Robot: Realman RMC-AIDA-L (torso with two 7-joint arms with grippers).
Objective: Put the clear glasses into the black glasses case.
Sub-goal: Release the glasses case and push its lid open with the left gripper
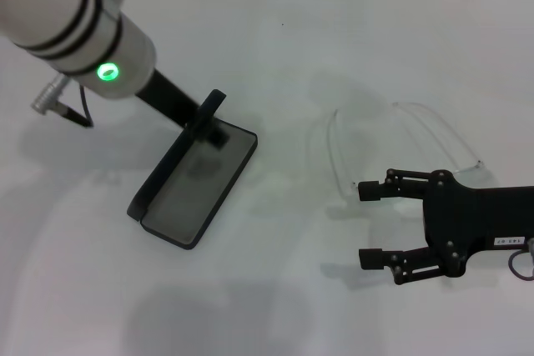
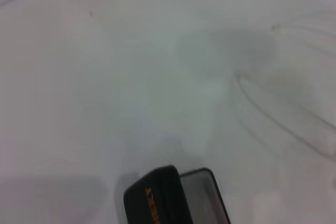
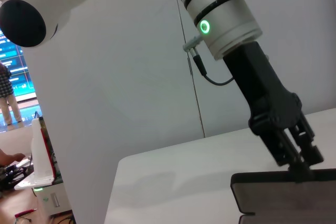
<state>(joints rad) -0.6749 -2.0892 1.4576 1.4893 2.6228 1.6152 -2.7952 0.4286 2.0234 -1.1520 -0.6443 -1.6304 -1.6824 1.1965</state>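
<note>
- The matte black rectangular hinged glasses case (image 1: 196,193) lies open on the white table (image 1: 275,39), left of centre in the head view, its grey-lined tray facing up and its lid raised along the left edge
- The left tool (image 1: 210,122) is at the far end of the case; its dark fingers appear pressed onto the top edge of the upright lid — the right wrist view (image 3: 294,156) shows them pointing at that edge from above
- In the left wrist view the lid's rounded corner with orange lettering (image 2: 157,198) sits just beside the grey lining
- The fully transparent, colourless plastic glasses (image 1: 400,143) rest on the table to the right of the case, well apart from it, their thin curved arms reaching toward the far side
- The right tool (image 1: 374,224) is black, low on the right, with its two fingers spread wide and pointing toward the case; the upper finger tip lies just beside one clear arm — whether it touches is hard to tell
</note>
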